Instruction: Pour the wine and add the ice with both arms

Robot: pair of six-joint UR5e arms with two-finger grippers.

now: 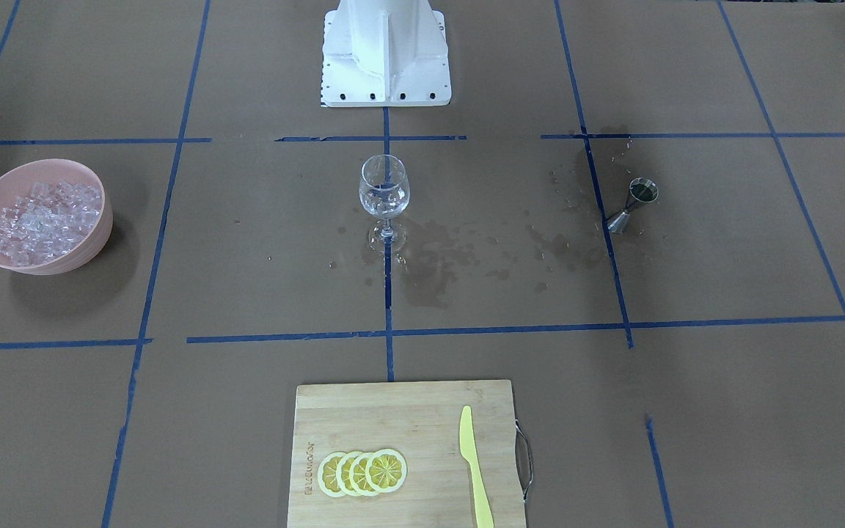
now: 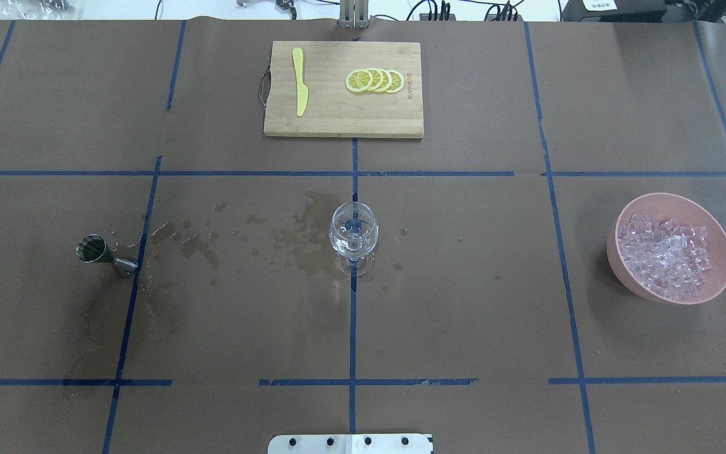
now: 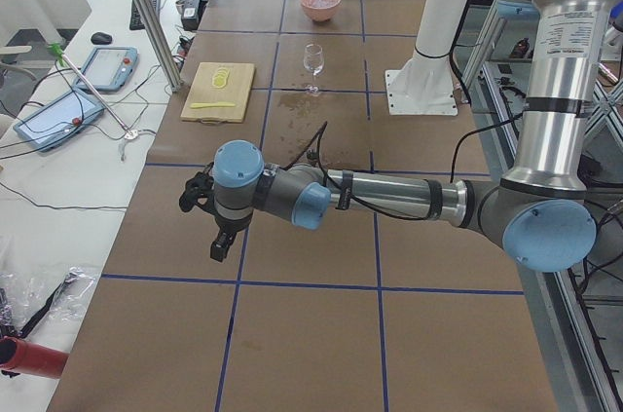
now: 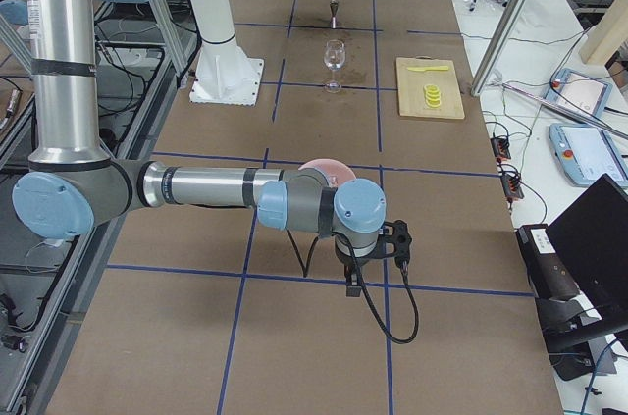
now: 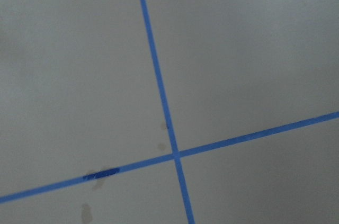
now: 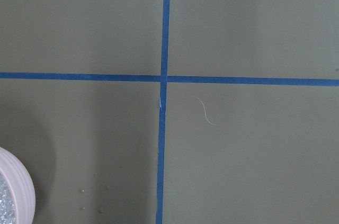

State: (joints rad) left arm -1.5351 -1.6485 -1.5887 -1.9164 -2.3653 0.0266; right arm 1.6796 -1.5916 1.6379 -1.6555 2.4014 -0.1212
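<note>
A clear wine glass (image 1: 383, 192) (image 2: 353, 234) stands upright at the table's middle, with a little clear wine (image 1: 383, 203) in its bowl. A pink bowl (image 1: 92, 235) (image 2: 621, 265) is full of ice cubes (image 1: 41, 220) (image 2: 668, 255). A steel jigger (image 1: 632, 204) (image 2: 103, 252) stands upright on wet paper. My left gripper (image 3: 200, 193) shows only in the exterior left view, far from the glass; I cannot tell whether it is open or shut. My right gripper (image 4: 397, 238) shows only in the exterior right view, just past the bowl (image 6: 18, 192); I cannot tell its state either.
A wooden cutting board (image 1: 393, 411) (image 2: 338, 120) holds lemon slices (image 1: 361, 472) and a yellow knife (image 1: 474, 469). The white pedestal (image 1: 386, 55) stands behind the glass. Dark wet stains (image 1: 430, 257) lie between glass and jigger. Blue tape lines cross the brown paper.
</note>
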